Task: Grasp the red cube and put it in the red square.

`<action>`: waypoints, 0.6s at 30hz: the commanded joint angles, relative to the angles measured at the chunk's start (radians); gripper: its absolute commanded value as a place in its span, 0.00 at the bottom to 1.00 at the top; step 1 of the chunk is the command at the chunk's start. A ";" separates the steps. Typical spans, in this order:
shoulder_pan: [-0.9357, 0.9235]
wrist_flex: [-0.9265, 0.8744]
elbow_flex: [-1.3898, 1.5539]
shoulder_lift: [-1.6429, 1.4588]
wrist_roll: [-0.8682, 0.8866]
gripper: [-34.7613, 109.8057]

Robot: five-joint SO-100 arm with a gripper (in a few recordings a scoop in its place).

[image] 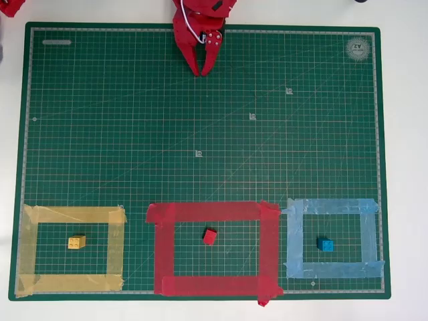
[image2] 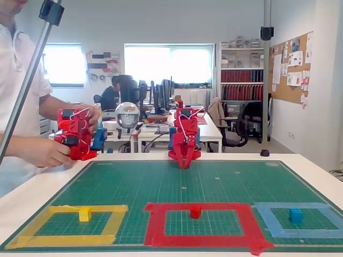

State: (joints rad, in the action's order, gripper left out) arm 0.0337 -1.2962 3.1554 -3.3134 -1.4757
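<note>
Showing the workspace from above and from the front: a white desk (image: 401,160) carries a green cutting mat (image: 200,120), and on the mat's near edge lie 3 tape frames side by side. The red square (image: 214,212) is the middle and largest frame; a yellow tape frame (image: 73,215) lies to its left in the overhead view and a light-blue tape frame (image: 331,206) to its right. The red arm's pincer (image: 200,71) rests at the far edge of the mat, well apart from all 3 frames, its tips pointing toward them; the jaws appear clenched to a point and grasp nothing.

The red cube (image: 210,237) already sits on bare mat inside the red square, near its centre and touching no tape, which the fixed view (image2: 195,212) confirms. A yellow cube (image: 76,242) sits inside the yellow frame and a blue cube (image: 326,245) inside the light-blue frame.

Judged from this layout, the placement looks complete and the arm parked. If a regrasp were needed, the sound method would be to spread the jaws before descending, line them up with 2 opposite faces of the slightly turned cube, and lower straight down so the tips do not nudge it toward the tape.
</note>
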 commanded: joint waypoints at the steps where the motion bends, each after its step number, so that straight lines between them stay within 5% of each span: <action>1: -0.002 -0.028 0.005 -0.035 -0.006 0.25; 18: -0.055 -0.029 0.005 -0.037 -0.008 0.25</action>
State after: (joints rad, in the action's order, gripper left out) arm 0.0061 -1.2993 3.1554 -3.3134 -1.4757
